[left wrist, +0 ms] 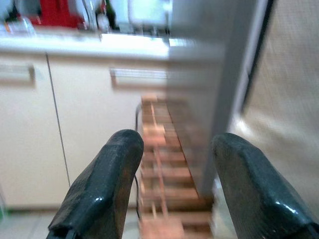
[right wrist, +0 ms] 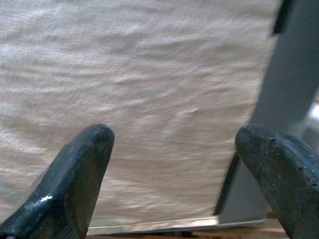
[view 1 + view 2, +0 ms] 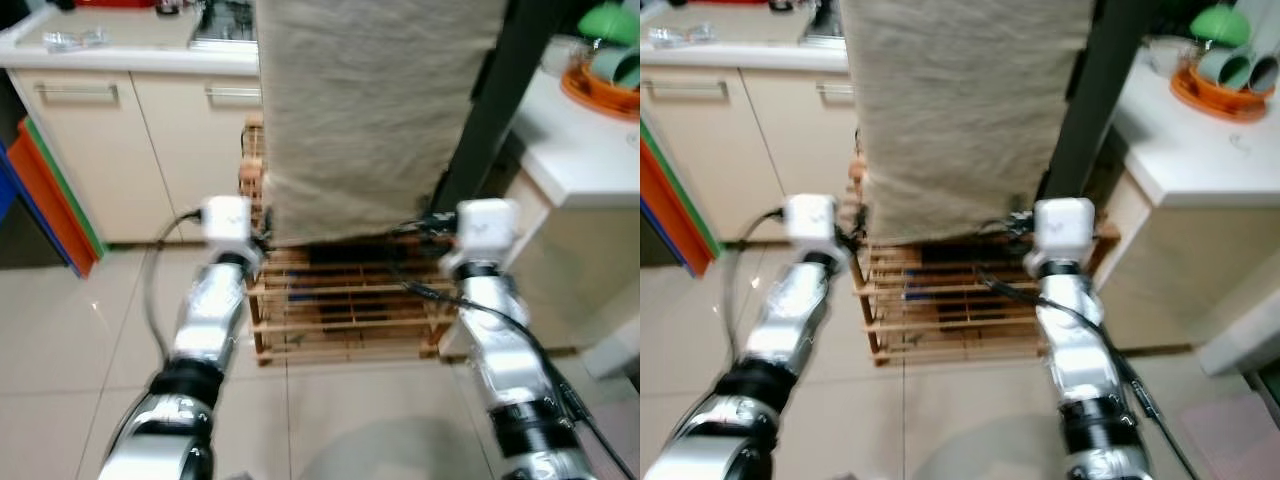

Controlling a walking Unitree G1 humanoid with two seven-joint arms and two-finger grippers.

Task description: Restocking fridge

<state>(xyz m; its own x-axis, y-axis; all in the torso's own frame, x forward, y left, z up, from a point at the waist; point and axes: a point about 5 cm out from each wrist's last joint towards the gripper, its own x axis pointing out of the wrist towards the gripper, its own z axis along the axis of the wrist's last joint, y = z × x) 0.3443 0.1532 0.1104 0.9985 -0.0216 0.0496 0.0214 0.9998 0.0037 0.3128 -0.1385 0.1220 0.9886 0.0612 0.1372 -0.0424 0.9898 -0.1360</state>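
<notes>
Beige cloth cover (image 3: pixel 375 110) hangs centre frame, draped down over front of fridge on wooden slatted rack (image 3: pixel 340 300). Grey fridge visible. Left gripper (image 1: pixel 177 189) and right gripper (image 2: pixel 192 174) both spread wide, empty, near its lower edge. Cloth looks soft, light; pinch bottom hem.

The 2 eye views look down from the head at both arms, the beige cloth (image 3: pixel 375 110) and the wooden rack (image 3: pixel 340 300). Each wrist view looks along its own fingers, very near that same cloth (image 2: pixel 149 99)
</notes>
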